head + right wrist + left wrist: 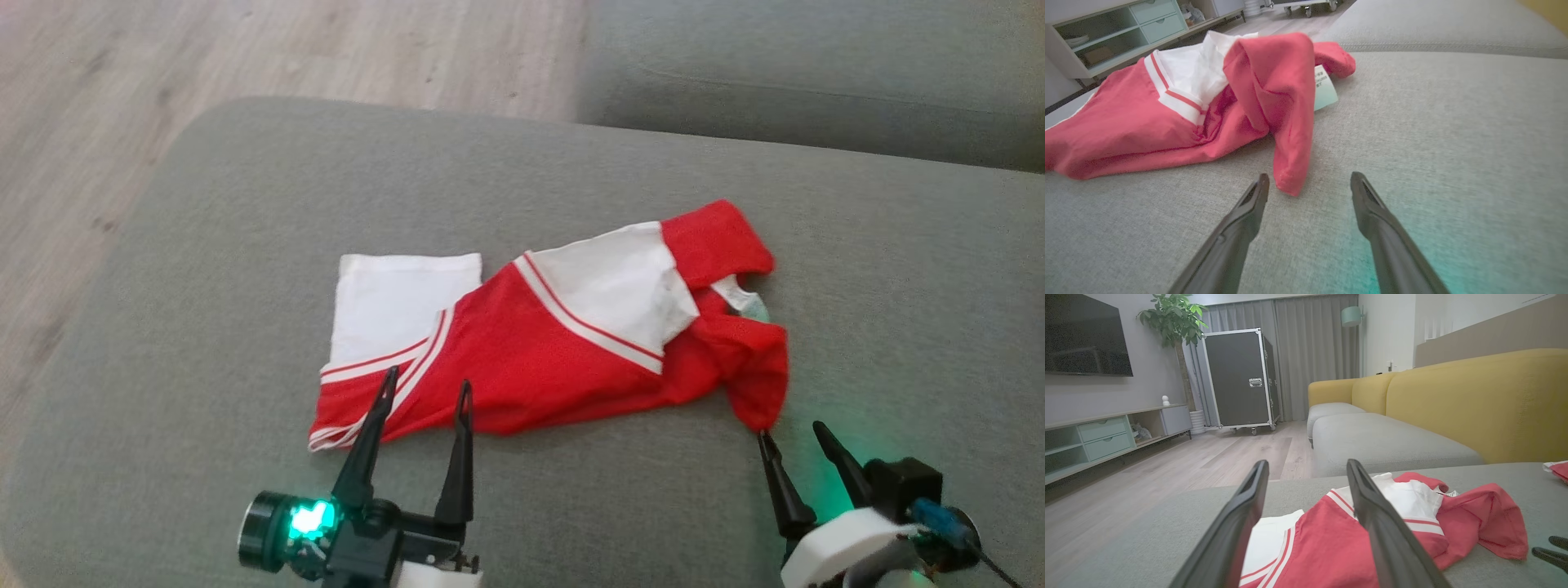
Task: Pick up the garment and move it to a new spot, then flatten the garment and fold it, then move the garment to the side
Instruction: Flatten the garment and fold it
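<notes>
**Garment [531, 351] laid out, not yet flat**

Sprawled on the cushion [204, 286], hem left, collar end bunched right. Held left gripper [429, 378] spread wide over the near-left hem, clamping nothing; right gripper [790, 429] equally wide, empty, just near of the drooping sleeve tip. Probably posted one per end to tug the cloth flat before folding.

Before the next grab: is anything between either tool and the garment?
Nothing visible. The open left tool is at the garment's near hem; the open right tool points at its red corner across bare cushion.
</notes>
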`<state>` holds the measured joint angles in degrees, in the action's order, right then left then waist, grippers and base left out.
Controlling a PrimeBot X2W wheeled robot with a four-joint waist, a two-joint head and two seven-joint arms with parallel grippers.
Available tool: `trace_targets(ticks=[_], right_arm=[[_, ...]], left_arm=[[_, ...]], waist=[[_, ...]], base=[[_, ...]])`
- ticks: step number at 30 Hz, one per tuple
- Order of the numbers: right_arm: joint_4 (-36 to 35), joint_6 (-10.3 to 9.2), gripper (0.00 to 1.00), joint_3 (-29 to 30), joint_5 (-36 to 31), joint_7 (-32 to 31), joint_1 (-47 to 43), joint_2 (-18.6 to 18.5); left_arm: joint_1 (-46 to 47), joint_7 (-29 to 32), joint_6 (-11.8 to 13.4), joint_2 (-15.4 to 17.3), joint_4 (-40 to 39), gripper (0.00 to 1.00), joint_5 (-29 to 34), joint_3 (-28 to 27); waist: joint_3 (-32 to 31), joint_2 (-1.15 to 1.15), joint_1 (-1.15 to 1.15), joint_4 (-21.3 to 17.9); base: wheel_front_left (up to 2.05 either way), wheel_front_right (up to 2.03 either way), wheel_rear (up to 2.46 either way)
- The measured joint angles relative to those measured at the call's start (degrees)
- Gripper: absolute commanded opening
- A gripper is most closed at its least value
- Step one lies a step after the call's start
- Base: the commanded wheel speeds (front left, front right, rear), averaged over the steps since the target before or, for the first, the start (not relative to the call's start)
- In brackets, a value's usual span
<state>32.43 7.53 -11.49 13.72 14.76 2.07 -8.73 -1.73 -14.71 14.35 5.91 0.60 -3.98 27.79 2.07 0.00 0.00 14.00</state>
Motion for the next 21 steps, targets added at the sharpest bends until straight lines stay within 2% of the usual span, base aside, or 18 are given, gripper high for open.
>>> trace_targets(ticks=[2,3,4,5,6,12,21], right_arm=[[3.0,0.00,0.98,-0.2,0.6,0.0,1.8,0.0],[4.3,0.00,0.82,-0.3,0.9,0.0,2.5,0.0],[5.5,0.00,0.49,-0.7,1.3,0.0,3.2,0.0],[6.5,0.00,0.21,-1.1,1.8,0.0,3.7,0.0],[7.8,0.00,0.00,-1.7,2.4,0.0,4.3,0.0],[7.9,0.00,0.00,-1.8,3.4,-0.1,7.0,-0.5],[1.2,0.00,0.00,8.9,-4.4,-0.1,6.4,-6.1]], left_arm=[[0.0,0.0,0.4,-0.5,-0.3,1.00,0.1,0.5],[0.0,0.0,0.4,-0.7,-0.4,1.00,0.1,0.7],[0.0,0.0,0.4,-0.9,-0.4,1.00,0.1,0.9],[0.0,0.0,0.4,-0.9,-0.4,1.00,0.2,1.1],[0.0,0.0,0.4,-0.9,-0.4,1.00,0.3,1.3],[0.0,0.0,1.1,-1.1,-0.4,1.00,0.5,1.1],[0.0,0.0,1.4,-0.9,-0.4,1.00,1.0,-0.1]], waist=[[0.4,0.00,0.00,1.3],[0.6,0.00,0.00,2.0],[0.8,0.00,0.00,2.5],[1.0,0.00,0.00,3.1],[1.2,0.00,0.00,3.5],[2.3,0.00,0.01,3.6],[2.3,0.00,0.00,-2.4]], base=[[0.00,0.00,0.00],[0.00,0.00,0.00],[0.00,0.00,0.00],[0.00,0.00,0.00],[0.00,0.00,0.00],[0.00,0.00,0.00],[0.00,0.00,0.00]])
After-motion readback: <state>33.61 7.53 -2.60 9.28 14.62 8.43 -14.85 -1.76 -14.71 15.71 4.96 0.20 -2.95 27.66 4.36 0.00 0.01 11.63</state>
